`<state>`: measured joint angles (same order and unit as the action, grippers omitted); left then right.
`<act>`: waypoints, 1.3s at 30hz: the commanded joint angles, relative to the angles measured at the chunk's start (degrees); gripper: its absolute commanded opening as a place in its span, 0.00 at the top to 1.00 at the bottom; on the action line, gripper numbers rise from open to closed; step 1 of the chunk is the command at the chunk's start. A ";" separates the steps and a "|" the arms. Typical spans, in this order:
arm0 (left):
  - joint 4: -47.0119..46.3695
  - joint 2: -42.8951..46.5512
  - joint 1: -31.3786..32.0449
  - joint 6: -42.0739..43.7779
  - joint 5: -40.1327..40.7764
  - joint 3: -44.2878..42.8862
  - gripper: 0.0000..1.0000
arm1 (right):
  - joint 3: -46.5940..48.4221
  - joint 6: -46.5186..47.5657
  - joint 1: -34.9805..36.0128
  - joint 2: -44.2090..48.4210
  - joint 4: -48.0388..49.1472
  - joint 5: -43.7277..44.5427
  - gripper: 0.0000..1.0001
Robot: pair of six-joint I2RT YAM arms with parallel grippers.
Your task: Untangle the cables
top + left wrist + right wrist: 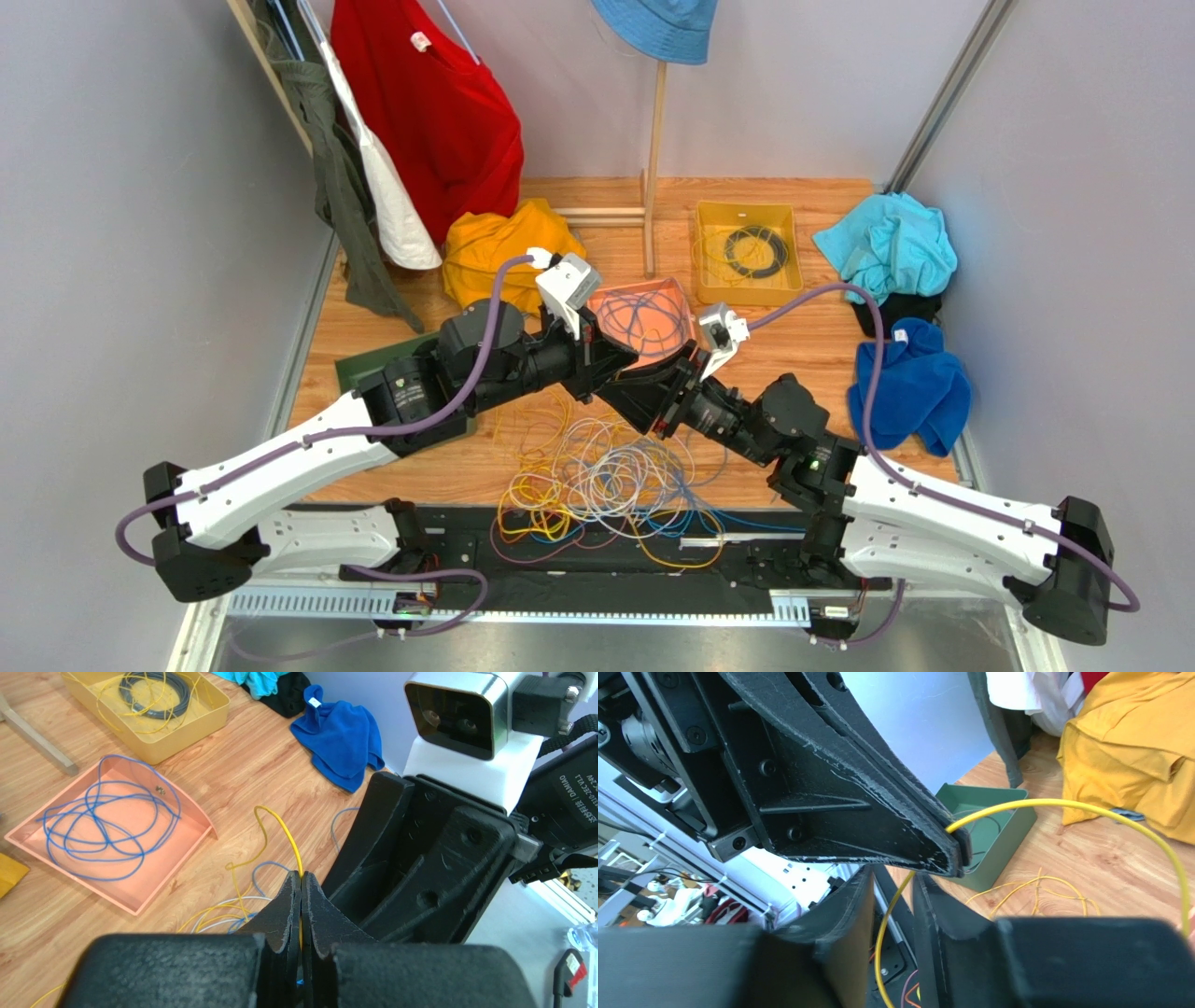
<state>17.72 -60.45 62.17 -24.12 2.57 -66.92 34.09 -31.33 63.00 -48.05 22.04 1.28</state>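
Wooden table [821, 343] from above, clock face centred on it, 12 o'clock at the far edge.

Surroundings: pink tray [175, 843] with a loose blue cable [105, 822] just past centre; yellow tray [716, 280] with a black coil [755, 252] at 1 o'clock; teal cloth [887, 245] at 2; blue cloth [912, 385] at 3; green tray [1001, 822] at 9; yellow garment [491, 252] at 11; red shirt [435, 98], blue hat [657, 28] and wooden pole [654, 154] toward 12. Both arms crossed over the centre, covering the near edge of the pink tray and the far side of the tangle.

Main tangle of cables [617, 483] at 6 o'clock, between the arm bases: yellow, white, blue and orange loops, too interlaced to trace singly.

Left gripper [302, 878] shut tight on a yellow cable [270, 822]. Right gripper [892, 885] parted to a narrow gap, the same cable running through unpinched. Grippers tip to tip, each filling much of the other's wrist view. Lower run of the cable cut off at the bottom of the right wrist view.

Held yellow cable, left wrist view: long axis 12 to 6, rising from the pinch, hooking toward 10, then down to the wood. Right wrist view: one arch toward 3 o'clock, another run toward 6 between the parted fingers.
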 commanded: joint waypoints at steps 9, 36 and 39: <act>5.13 9.54 0.06 -1.80 17.45 1.96 0.07 | 6.59 6.28 -1.29 9.12 -17.79 21.72 1.00; 8.04 40.49 0.14 -15.96 22.22 36.32 0.12 | 66.35 11.90 -46.65 -42.63 -36.90 9.88 1.00; 8.04 41.02 0.14 -15.35 22.30 37.12 0.11 | 69.96 13.22 -47.18 -45.80 -36.99 10.67 1.00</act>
<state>26.87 -20.23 62.17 -38.72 25.67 -30.63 98.08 -21.04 16.67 -90.74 -14.74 11.03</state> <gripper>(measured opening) 0.887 0.010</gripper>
